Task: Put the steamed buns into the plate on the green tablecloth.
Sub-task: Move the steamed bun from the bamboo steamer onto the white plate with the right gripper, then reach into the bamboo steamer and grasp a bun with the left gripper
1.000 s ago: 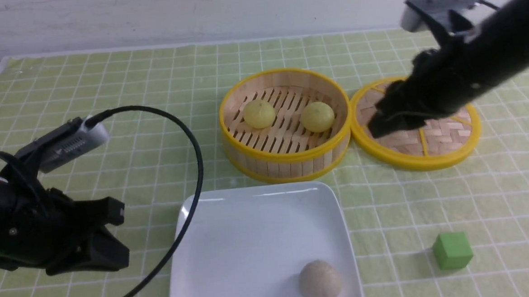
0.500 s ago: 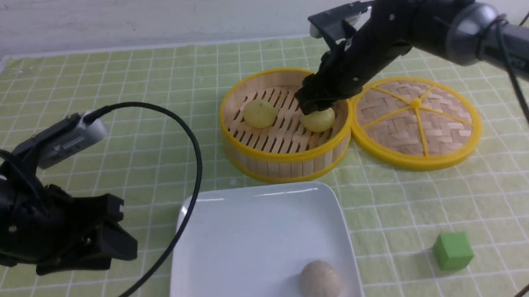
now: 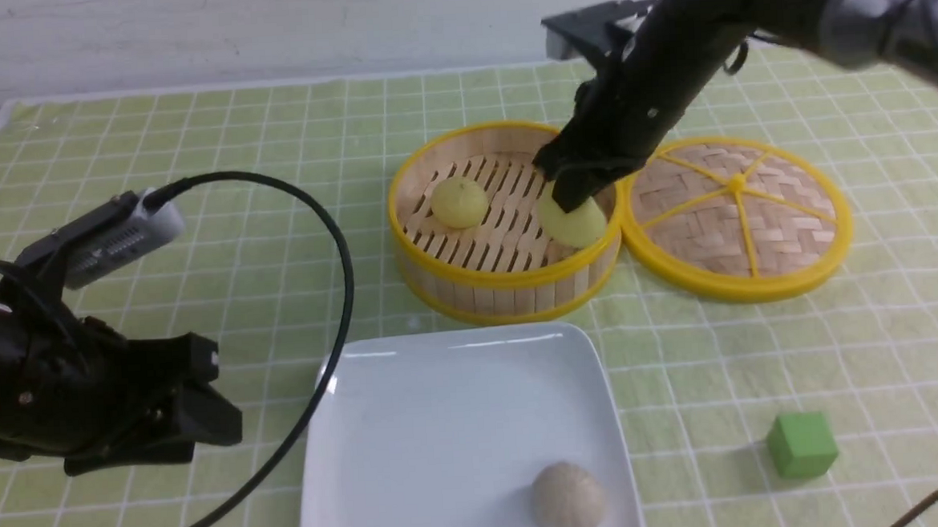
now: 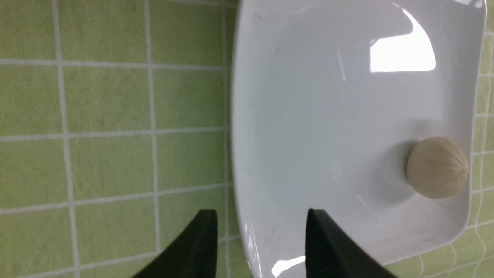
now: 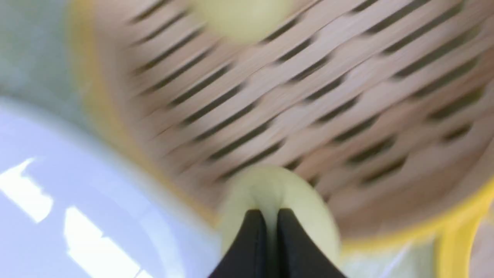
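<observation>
Two pale yellow steamed buns are in the bamboo steamer basket (image 3: 510, 289) on the green tablecloth (image 3: 190, 149). One steamed bun (image 3: 459, 202) rests at the basket's left. My right gripper (image 3: 568, 200) (image 5: 270, 216) is shut on the other steamed bun (image 3: 581, 225) (image 5: 308, 204), pinching it in close to the basket's right wall. The white square plate (image 3: 445, 425) (image 4: 308, 116) lies in front of the basket. My left gripper (image 3: 218, 405) (image 4: 260, 216) hangs open at the plate's left edge with nothing between its fingers.
A grey-beige bun (image 3: 568, 499) (image 4: 437, 168) sits in the plate's near right corner. The woven bamboo lid (image 3: 735, 217) lies flat right of the basket. A small green cube (image 3: 802, 443) stands at the front right. A black cable (image 3: 340, 246) loops from the left arm.
My right arm swung from above the lid into the basket and its jaws shut on the right steamed bun, which shifted toward the basket wall. The left gripper's jaws have opened a little.
</observation>
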